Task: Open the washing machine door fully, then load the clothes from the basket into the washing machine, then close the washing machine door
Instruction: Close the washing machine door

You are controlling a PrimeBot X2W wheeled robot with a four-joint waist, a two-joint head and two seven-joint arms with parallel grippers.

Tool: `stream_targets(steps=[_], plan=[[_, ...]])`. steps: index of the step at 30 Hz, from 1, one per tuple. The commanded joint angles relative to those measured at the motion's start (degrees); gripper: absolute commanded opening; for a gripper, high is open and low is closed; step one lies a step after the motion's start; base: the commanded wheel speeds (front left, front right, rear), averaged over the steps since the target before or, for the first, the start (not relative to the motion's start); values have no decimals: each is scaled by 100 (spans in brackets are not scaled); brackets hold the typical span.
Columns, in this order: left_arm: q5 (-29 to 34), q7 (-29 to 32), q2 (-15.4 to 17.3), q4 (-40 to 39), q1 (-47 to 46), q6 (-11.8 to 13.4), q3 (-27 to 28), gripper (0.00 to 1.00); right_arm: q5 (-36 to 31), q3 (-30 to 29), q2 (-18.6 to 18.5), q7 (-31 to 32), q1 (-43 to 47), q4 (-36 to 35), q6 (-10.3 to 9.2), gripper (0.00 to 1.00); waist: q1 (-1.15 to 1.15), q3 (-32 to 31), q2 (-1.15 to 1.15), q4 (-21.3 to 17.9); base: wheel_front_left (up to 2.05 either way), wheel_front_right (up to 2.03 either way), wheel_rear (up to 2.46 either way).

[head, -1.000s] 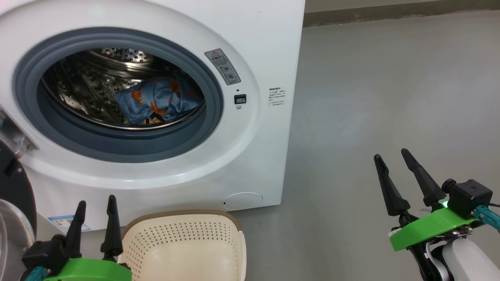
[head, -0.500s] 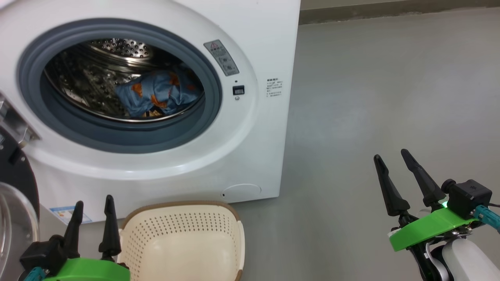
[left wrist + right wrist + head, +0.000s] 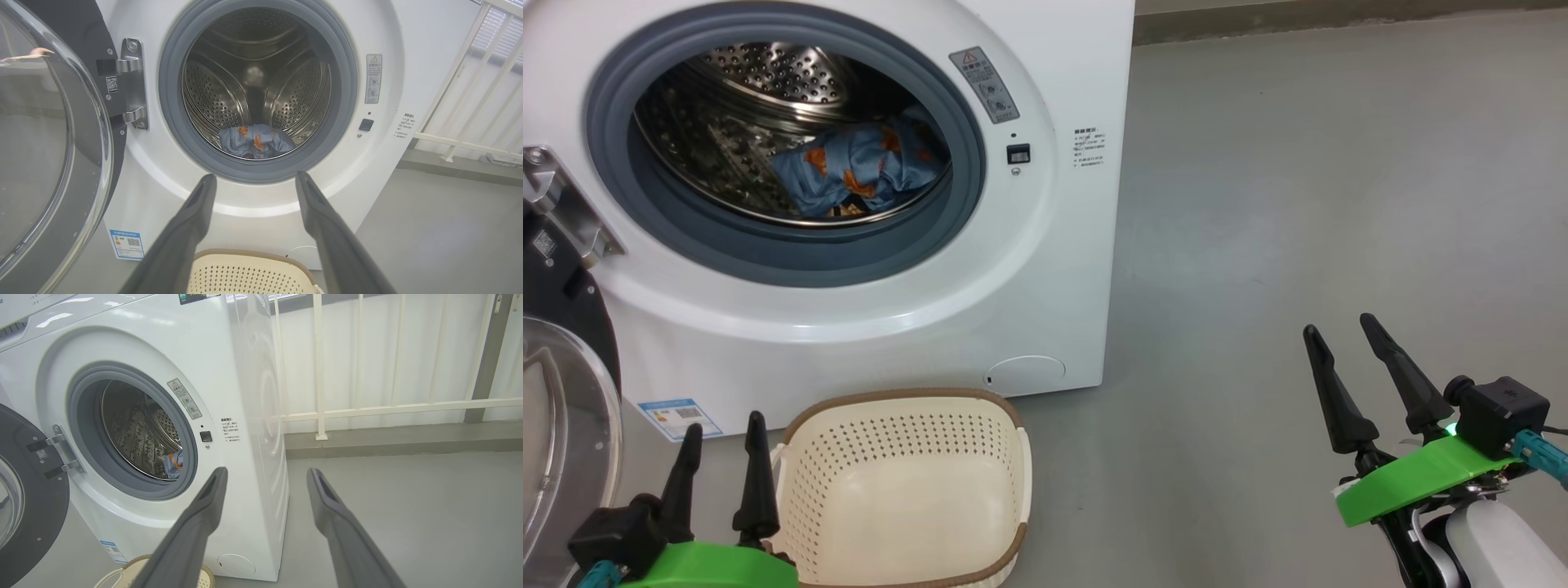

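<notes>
Basket (image 3: 898, 398) is sitting on the floor just in front of the washing machine (image 3: 1062, 245), below the drum opening, and is showing nothing inside. The clothes (image 3: 858, 167) are lying low in the drum, blue with orange print; a cream garment is not making itself out. Judgement: loading is looking done, and closing is what is left.

The washing machine door (image 3: 560, 384) is standing swung open on its hinge (image 3: 564, 204) at the machine's left side. Left gripper (image 3: 723, 429) is hovering just beside the basket's left wall, fingers spread wide, holding nothing; the door's rim is lying near, to its left. Right gripper (image 3: 1339, 328) is hanging over bare floor well to the right of the machine, fingers likewise spread and empty.

Key relation — the door is lying on the left arm's side, its hinge line running upright, so the left arm is the nearer one. A push would be going rightward and inward around the hinge. Possible risk — the basket is sitting close to the swing path.
</notes>
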Motion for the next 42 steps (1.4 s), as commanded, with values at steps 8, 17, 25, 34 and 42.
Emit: stream_targets(steps=[8,17,25,34,42], plan=[[115,-37,82,-87,-160,-41,234,100,43,110,-76,-29,-69,-108,25,100,0,-40,0,-15,0,0,0],[149,-37,74,-60,-150,-59,233,100,51,116,-79,-29,-38,-113,25,100,0,-49,0,-1,0,0,0],[176,-37,86,-16,-192,-76,190,100,22,112,-70,-29,-33,-123,25,100,0,-48,0,102,0,0,0],[194,-37,109,72,-186,-51,129,100,60,187,-76,-29,-1,-92,25,100,0,-138,0,527,0,0,0],[133,-37,85,107,-152,-11,130,100,104,256,-64,-29,19,-56,25,100,0,-204,0,996,0,0,0]])
